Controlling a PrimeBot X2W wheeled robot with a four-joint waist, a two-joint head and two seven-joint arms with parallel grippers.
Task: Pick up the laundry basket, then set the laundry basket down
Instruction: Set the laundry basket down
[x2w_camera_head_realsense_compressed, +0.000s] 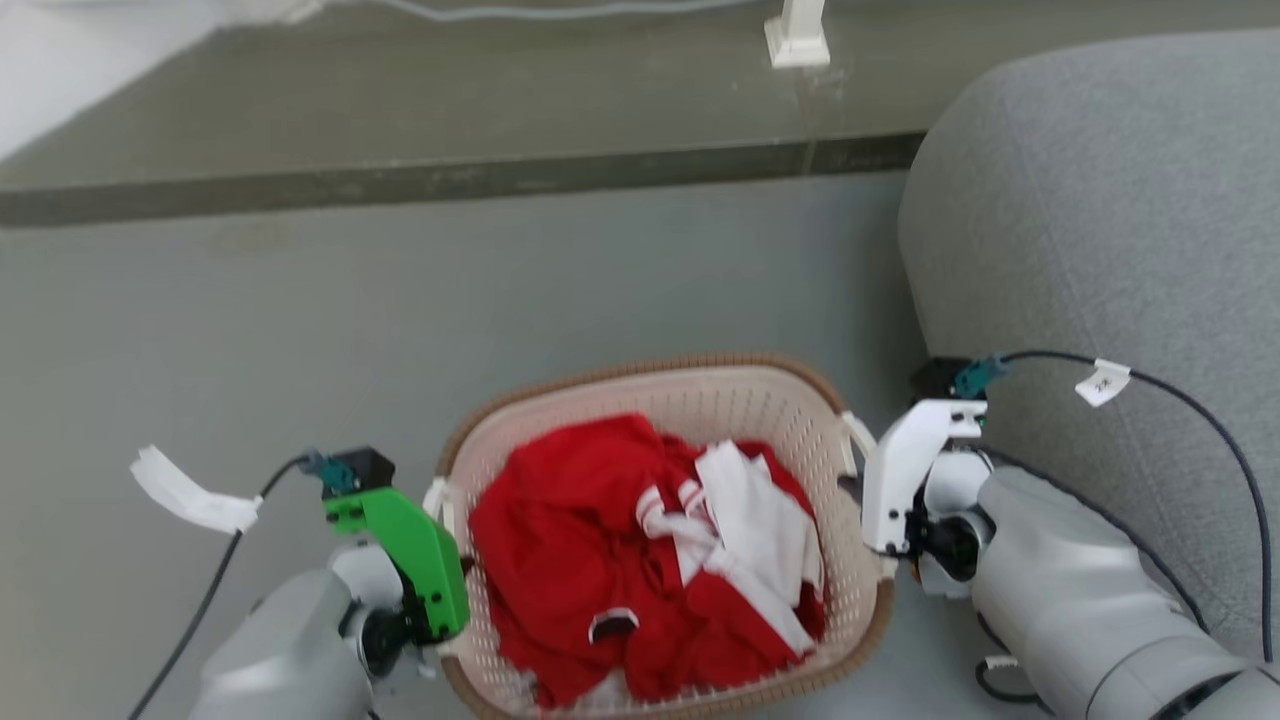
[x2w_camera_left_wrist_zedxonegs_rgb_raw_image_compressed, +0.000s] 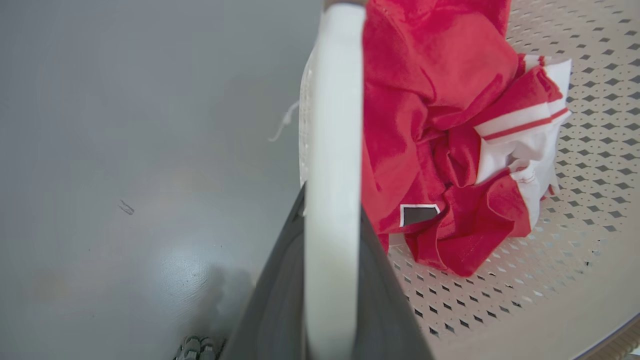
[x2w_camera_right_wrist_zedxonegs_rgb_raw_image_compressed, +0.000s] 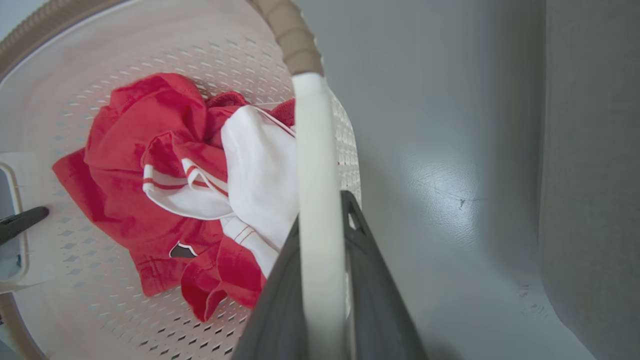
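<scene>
The laundry basket (x2w_camera_head_realsense_compressed: 640, 368), cream perforated plastic with a brown woven-look rim, is low in the middle of the head view between my two wrists. A crumpled red and white garment (x2w_camera_head_realsense_compressed: 600, 520) lies inside it. In the left wrist view my left gripper (x2w_camera_left_wrist_zedxonegs_rgb_raw_image_compressed: 332, 200) is shut on the white left handle (x2w_camera_left_wrist_zedxonegs_rgb_raw_image_compressed: 332, 100), one dark finger on each side. My right gripper (x2w_camera_right_wrist_zedxonegs_rgb_raw_image_compressed: 322, 210) is shut the same way on the white right handle (x2w_camera_right_wrist_zedxonegs_rgb_raw_image_compressed: 312, 150). From the head, the green left wrist mount (x2w_camera_head_realsense_compressed: 410, 550) and the white right wrist mount (x2w_camera_head_realsense_compressed: 905, 470) hide the fingers. I cannot tell whether the basket touches the floor.
A grey upholstered seat (x2w_camera_head_realsense_compressed: 1100, 200) stands close on the right, just beyond my right arm. A dark step edge (x2w_camera_head_realsense_compressed: 450, 180) crosses the floor ahead, with a white post foot (x2w_camera_head_realsense_compressed: 797, 40) on the raised part. Tagged cables (x2w_camera_head_realsense_compressed: 1105, 382) trail from both wrists.
</scene>
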